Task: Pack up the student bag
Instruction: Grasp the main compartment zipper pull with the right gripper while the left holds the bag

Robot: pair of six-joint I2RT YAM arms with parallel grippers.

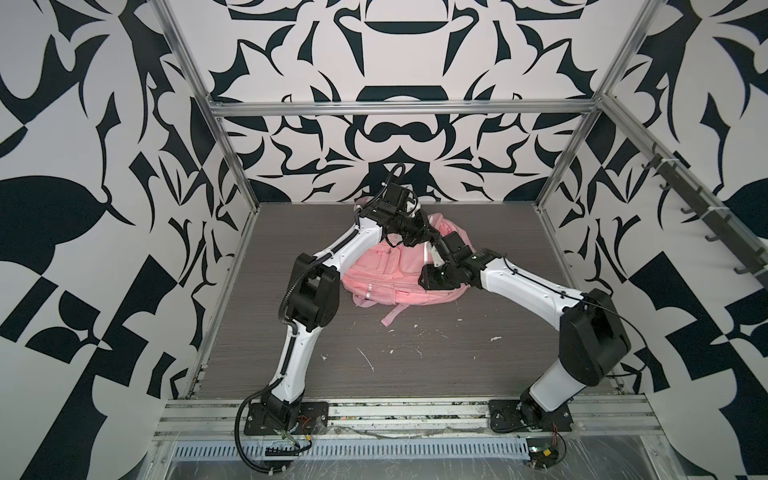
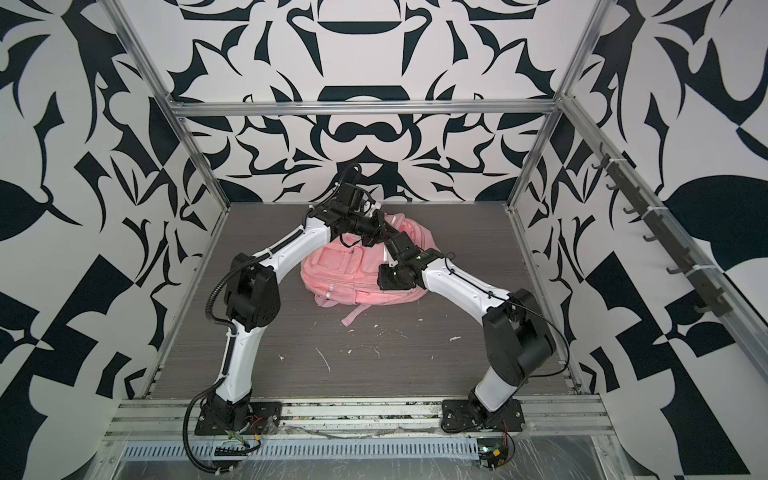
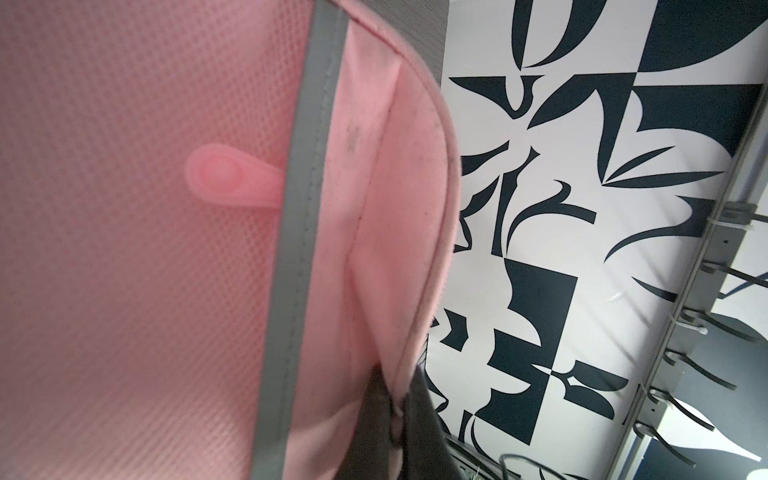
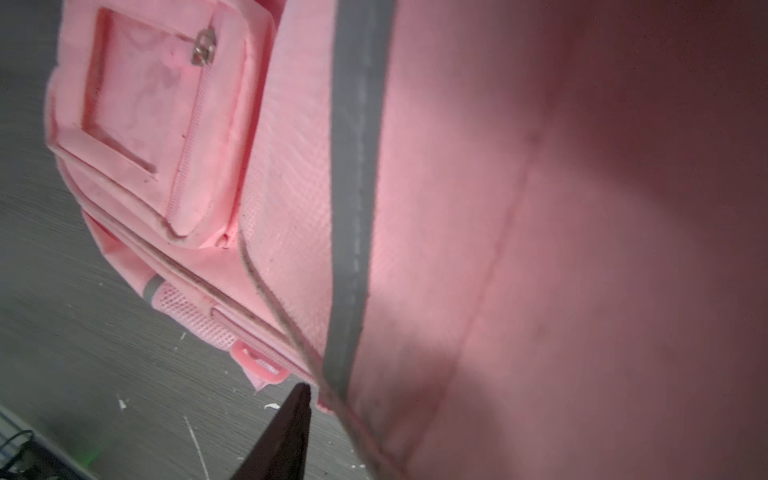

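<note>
The student bag (image 1: 386, 274) (image 2: 345, 274), pink with front pockets, lies at the back middle of the grey table (image 1: 498, 353). My left gripper (image 1: 424, 235) (image 3: 397, 403) is at the bag's upper end, shut on a fold of its pink edge. The left wrist view shows a grey reflective strip (image 3: 303, 208) and a pink zip pull (image 3: 224, 174). My right gripper (image 1: 436, 243) meets the bag lower and nearer the front than the left one. In the right wrist view one dark finger (image 4: 295, 424) stands outside the bag's edge; pink fabric (image 4: 540, 208) hides the other.
A loose pink strap (image 1: 392, 318) trails from the bag toward the front. White specks (image 1: 365, 361) dot the tabletop. A rail of dark hooks (image 1: 681, 199) runs along the right wall. Metal frame posts (image 1: 232, 166) stand at the table's back corners.
</note>
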